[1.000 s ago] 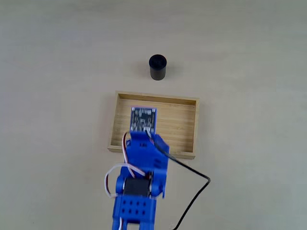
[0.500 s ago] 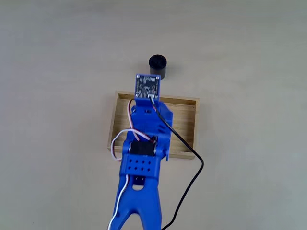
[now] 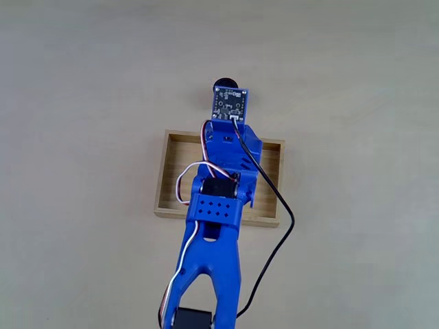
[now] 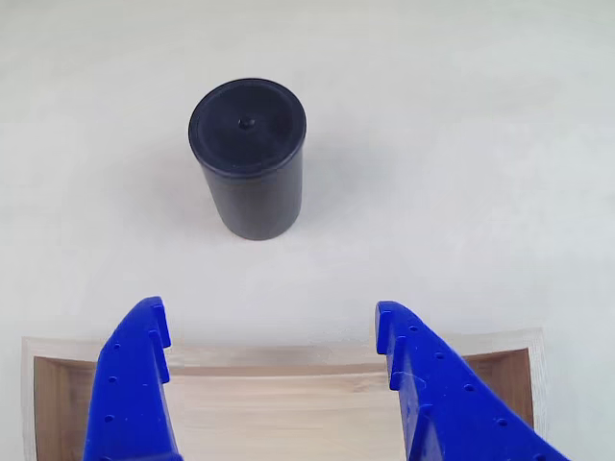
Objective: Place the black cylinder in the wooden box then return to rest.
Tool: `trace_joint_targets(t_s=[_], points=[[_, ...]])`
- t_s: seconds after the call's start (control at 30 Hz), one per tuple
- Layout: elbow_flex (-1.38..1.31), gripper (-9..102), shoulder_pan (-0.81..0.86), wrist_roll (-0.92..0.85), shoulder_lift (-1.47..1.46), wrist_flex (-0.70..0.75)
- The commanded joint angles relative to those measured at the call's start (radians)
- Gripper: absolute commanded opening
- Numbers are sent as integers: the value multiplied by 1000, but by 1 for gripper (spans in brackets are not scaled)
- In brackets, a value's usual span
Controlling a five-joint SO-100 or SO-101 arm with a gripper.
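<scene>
We see our blue arm [image 3: 218, 205] stretched forward in the fixed view, and in the other view our gripper [image 4: 269, 322] with both fingers spread wide, nothing between them.

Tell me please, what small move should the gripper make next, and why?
Probably ease forward, jaws kept open: the gripper hovers over the wooden box's far rim, while the black cylinder stands upright on the table beyond it, slightly left of center between the fingers.

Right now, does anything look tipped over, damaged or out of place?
Nothing stands out. The black cylinder stands upright on the table beyond the wooden box, and the open tool hangs above the box's far wall.
</scene>
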Motion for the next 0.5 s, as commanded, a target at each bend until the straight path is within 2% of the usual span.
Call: trace_joint_targets(t_s=[0.0, 0.47], points=[[-167, 34, -6, 14, 11, -46], [-394, 34, -23, 38, 207, -51]])
